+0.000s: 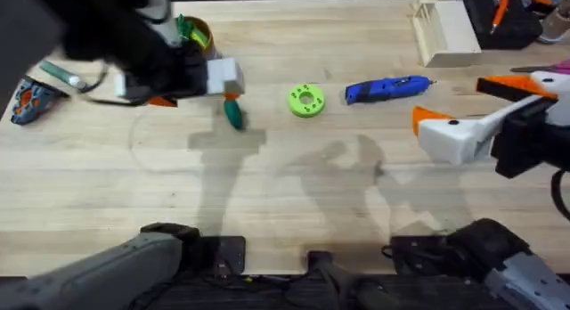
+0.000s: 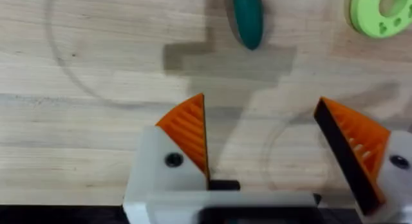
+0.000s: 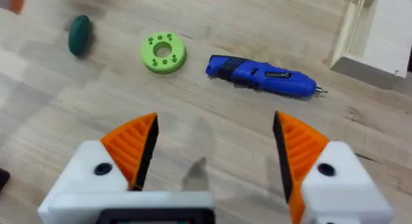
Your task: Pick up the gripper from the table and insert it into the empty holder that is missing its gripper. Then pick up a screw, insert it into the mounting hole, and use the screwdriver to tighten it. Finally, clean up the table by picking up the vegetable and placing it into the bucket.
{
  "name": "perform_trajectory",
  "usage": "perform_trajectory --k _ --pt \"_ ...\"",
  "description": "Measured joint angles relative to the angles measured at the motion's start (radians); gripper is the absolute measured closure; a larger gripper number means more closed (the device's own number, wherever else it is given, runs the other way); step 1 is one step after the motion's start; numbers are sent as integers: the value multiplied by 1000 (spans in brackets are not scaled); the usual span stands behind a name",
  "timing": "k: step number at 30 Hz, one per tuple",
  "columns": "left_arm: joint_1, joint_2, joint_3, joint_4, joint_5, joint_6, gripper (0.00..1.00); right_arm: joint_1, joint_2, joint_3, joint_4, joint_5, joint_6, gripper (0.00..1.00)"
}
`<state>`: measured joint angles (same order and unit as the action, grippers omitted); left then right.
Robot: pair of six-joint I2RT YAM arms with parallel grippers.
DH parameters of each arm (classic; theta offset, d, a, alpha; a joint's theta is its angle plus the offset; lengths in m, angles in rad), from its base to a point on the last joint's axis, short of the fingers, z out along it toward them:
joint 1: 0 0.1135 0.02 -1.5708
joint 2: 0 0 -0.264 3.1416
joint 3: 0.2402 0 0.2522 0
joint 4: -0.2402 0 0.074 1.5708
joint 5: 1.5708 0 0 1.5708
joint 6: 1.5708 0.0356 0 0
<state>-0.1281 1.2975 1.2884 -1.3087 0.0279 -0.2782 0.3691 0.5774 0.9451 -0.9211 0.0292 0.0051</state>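
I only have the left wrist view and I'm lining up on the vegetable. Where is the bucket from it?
Observer: The bucket stands beyond the vegetable, toward the table's far edge, partly hidden by the left arm.
Operator: Anything past the green disc?
Observer: The screwdriver lies on the table just past the lime-green disc, toward the right arm's side.
Operator: Is the right gripper on it?
Observer: No. The right gripper is open and empty, over bare table short of the screwdriver.
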Motion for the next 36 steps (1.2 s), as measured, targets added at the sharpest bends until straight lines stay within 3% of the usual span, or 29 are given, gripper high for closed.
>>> perform_trajectory --k 4,10,14,25,34,36 --pt "-40 103 0 71 -35 -73 15 0 0 0 0 0 0 22" --pt "-41 248 0 144 -56 -197 15 0 0 0 0 0 0 21" --pt "-41 339 0 160 -56 -237 15 0 0 0 0 0 0 22" --pt "-41 560 1 241 -23 -222 14 0 0 0 0 0 0 21" --pt "-41 582 1 277 -13 -219 14 0 0 0 0 0 0 22" --pt "-41 582 1 277 -13 -219 71 0 0 0 0 0 0 21"
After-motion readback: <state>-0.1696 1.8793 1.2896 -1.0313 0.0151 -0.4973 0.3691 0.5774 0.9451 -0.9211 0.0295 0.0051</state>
